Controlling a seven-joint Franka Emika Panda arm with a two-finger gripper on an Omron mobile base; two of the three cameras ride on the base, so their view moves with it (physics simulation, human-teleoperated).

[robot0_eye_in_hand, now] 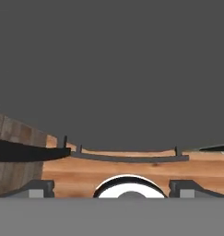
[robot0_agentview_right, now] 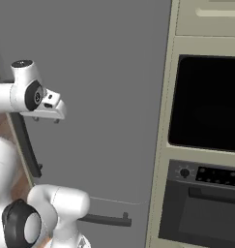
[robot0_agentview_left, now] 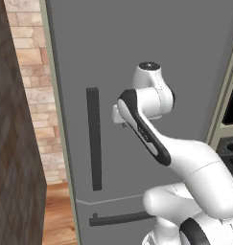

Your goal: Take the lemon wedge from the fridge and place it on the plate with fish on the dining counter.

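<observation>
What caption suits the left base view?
White robot arm raised before the closed grey fridge, near its long dark handle.

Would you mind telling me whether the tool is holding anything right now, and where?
Nothing is held: the tool is open before the closed matte grey fridge.

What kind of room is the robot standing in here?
Most likely a home kitchen. A tall grey fridge with long dark bar handles stands closed before the arm, and a built-in wall oven with a black window sits in pale cabinetry beside it.
</observation>
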